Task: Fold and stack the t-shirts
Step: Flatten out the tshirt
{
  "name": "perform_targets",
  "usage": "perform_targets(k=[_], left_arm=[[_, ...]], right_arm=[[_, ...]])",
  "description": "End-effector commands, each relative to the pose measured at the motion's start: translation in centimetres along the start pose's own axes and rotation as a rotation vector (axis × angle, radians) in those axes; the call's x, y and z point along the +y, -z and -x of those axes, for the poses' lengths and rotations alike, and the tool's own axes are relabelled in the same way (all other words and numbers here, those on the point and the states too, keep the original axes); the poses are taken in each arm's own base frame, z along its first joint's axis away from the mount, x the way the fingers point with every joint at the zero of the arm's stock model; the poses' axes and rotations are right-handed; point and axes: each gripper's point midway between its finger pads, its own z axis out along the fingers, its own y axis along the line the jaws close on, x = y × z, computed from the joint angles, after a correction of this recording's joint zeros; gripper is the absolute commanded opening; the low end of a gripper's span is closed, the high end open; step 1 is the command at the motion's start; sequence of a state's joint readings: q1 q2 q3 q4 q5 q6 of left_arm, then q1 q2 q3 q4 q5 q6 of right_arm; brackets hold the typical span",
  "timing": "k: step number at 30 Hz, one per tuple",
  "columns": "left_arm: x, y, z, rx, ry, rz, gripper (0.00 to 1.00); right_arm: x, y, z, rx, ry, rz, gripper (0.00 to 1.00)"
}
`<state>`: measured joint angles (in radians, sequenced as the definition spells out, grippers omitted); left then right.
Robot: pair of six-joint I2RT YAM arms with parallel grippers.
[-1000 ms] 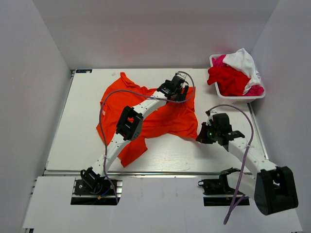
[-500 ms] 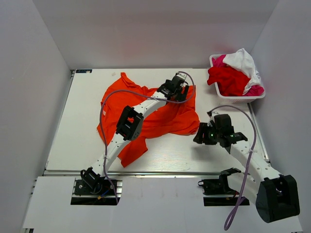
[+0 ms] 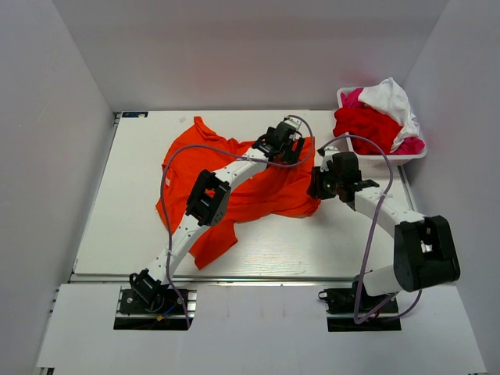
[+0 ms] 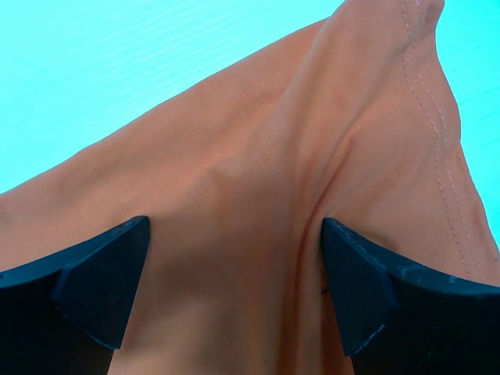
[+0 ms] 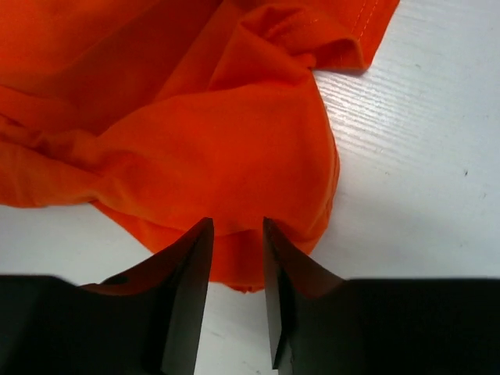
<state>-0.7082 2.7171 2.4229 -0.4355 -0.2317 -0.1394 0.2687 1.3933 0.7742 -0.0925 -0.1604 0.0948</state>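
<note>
Right now the orange t-shirt [image 3: 266, 199] lies crumpled and unfolded on the table [image 3: 336, 242]. It covers the middle and spreads toward 9 o'clock, with 1 flap trailing toward 7 o'clock. The other 3 tees, red [image 3: 367, 129], pink [image 3: 351, 99] and white [image 3: 391, 98], are heaped in the basket [image 3: 380, 159] at 2 o'clock, so nothing is stacked yet.

Your left gripper [image 4: 234, 234] sits over the shirt's 1 o'clock corner. Its jaws are spread wide with a raised ridge of cloth between them, not pinched. Your right gripper [image 5: 236, 226] is at the shirt's 3 o'clock edge. Its jaws stand a narrow gap apart over a rounded lobe of fabric, and nothing looks clamped between them.

Treat the tee as light, limp and thin. I'd judge it will sag, stretch and drag its loose folds rather than hold a shape, and 1 layer can slide over another. Take hold at stitched edges, where the cloth is doubled. That means the hem [image 4: 437, 156] in the left wrist view and the hemmed corner [image 5: 344, 47] at 1 o'clock in the right wrist view. Pinch a small bite low to the table, and check how many layers you have before you pull.
</note>
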Motion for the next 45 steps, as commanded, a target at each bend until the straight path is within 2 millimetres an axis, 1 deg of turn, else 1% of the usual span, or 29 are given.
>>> perform_targets(k=[1, 2, 3, 4, 5, 6, 7, 8, 9, 11, 14, 16, 18, 19, 20, 22, 25, 26, 27, 28, 29, 30, 32, 33, 34, 38, 42, 43, 45], left_arm=[[2.3, -0.9, -12.3, 0.344, -0.133, 0.048, 1.00], [2.3, -0.9, -12.3, 0.344, -0.133, 0.048, 1.00], [2.3, -0.9, -12.3, 0.344, -0.133, 0.048, 1.00], [2.3, -0.7, -11.8, 0.335, -0.131, 0.047, 1.00], [2.3, -0.7, -11.8, 0.335, -0.131, 0.047, 1.00], [2.3, -0.7, -11.8, 0.335, -0.131, 0.047, 1.00], [2.3, -0.7, -11.8, 0.335, -0.131, 0.047, 1.00], [2.3, -0.7, -12.2, 0.343, -0.133, 0.048, 1.00], [2.2, -0.6, -12.2, 0.345, -0.131, 0.039, 1.00], [2.1, -0.5, -11.7, 0.336, -0.129, 0.038, 1.00], [2.2, -0.4, -12.1, 0.345, -0.131, 0.039, 1.00], [2.4, -0.3, -12.2, 0.352, -0.135, 0.049, 1.00], [2.6, -0.3, -12.6, 0.360, -0.139, 0.058, 1.00], [2.6, -0.1, -12.1, 0.351, -0.137, 0.058, 1.00], [2.6, -0.1, -12.1, 0.351, -0.137, 0.058, 1.00], [2.6, -0.1, -12.1, 0.351, -0.137, 0.058, 1.00], [2.8, -0.1, -12.0, 0.350, -0.139, 0.068, 1.00], [2.8, -0.1, -12.0, 0.350, -0.139, 0.068, 1.00], [2.8, -0.1, -12.4, 0.358, -0.141, 0.069, 1.00], [2.8, -0.1, -12.5, 0.358, -0.132, 0.071, 1.00], [2.8, -0.1, -12.5, 0.358, -0.132, 0.071, 1.00], [2.8, -0.1, -12.5, 0.358, -0.132, 0.071, 1.00], [2.8, -0.1, -12.5, 0.358, -0.132, 0.071, 1.00], [2.8, -0.1, -12.5, 0.358, -0.123, 0.072, 1.00], [2.8, -0.1, -12.5, 0.358, -0.123, 0.072, 1.00], [2.8, -0.3, -13.0, 0.367, -0.125, 0.073, 1.00], [2.7, -0.3, -13.0, 0.366, -0.116, 0.075, 1.00], [2.7, -0.3, -13.0, 0.366, -0.116, 0.075, 1.00], [2.8, -0.3, -13.4, 0.375, -0.118, 0.076, 1.00]], right_arm=[[-0.2, -0.7, 2.2, -0.041, 0.059, -0.001, 0.36], [-0.5, -0.8, 2.1, -0.028, 0.056, -0.016, 0.28], [-0.7, -0.9, 1.8, -0.018, 0.049, -0.026, 0.28], [-1.0, -1.0, 1.7, -0.012, 0.047, -0.042, 0.32], [-1.3, -1.1, 1.2, 0.006, 0.040, -0.050, 0.40], [-1.9, -1.2, 1.0, 0.017, 0.049, -0.086, 0.41], [-2.1, -1.2, 1.0, 0.022, 0.048, -0.099, 0.41], [-2.2, -1.3, -0.2, 0.069, 0.045, -0.103, 0.41], [-2.6, -1.4, 0.5, 0.049, 0.052, -0.118, 0.43], [-2.6, -1.9, 0.0, 0.069, 0.055, -0.117, 0.45], [-2.7, -2.8, -0.3, 0.088, 0.042, -0.107, 0.43], [-2.6, -3.3, -0.1, 0.095, 0.034, -0.110, 0.36], [-2.4, -3.8, 0.1, 0.096, 0.030, -0.090, 0.22], [-1.8, -3.8, 0.4, 0.090, 0.024, -0.064, 0.03], [-1.8, -3.8, 0.7, 0.084, 0.022, -0.058, 0.00], [-0.9, -3.3, 1.2, 0.076, 0.018, -0.028, 0.00], [0.8, -1.4, 1.9, 0.065, -0.001, 0.038, 0.00], [1.9, -0.2, 2.0, 0.062, -0.019, 0.077, 0.00], [2.2, 0.4, 2.0, 0.065, -0.033, 0.091, 0.00], [3.1, 2.1, 2.4, 0.038, -0.032, 0.107, 0.00], [3.5, 2.9, 2.0, 0.053, -0.063, 0.118, 0.00], [4.0, 4.4, 1.7, 0.040, -0.066, 0.126, 0.00], [4.5, 5.6, 0.9, 0.060, -0.080, 0.145, 0.00], [4.9, 6.1, -0.2, 0.093, -0.090, 0.163, 0.00], [5.3, 7.4, 0.4, 0.056, -0.076, 0.170, 0.00], [6.1, 9.3, -0.8, 0.072, -0.062, 0.203, 0.00], [6.6, 9.9, -3.5, 0.161, -0.108, 0.228, 0.03], [6.6, 10.0, -4.5, 0.190, -0.115, 0.232, 0.08], [6.6, 10.7, -7.8, 0.310, -0.169, 0.220, 0.27]])
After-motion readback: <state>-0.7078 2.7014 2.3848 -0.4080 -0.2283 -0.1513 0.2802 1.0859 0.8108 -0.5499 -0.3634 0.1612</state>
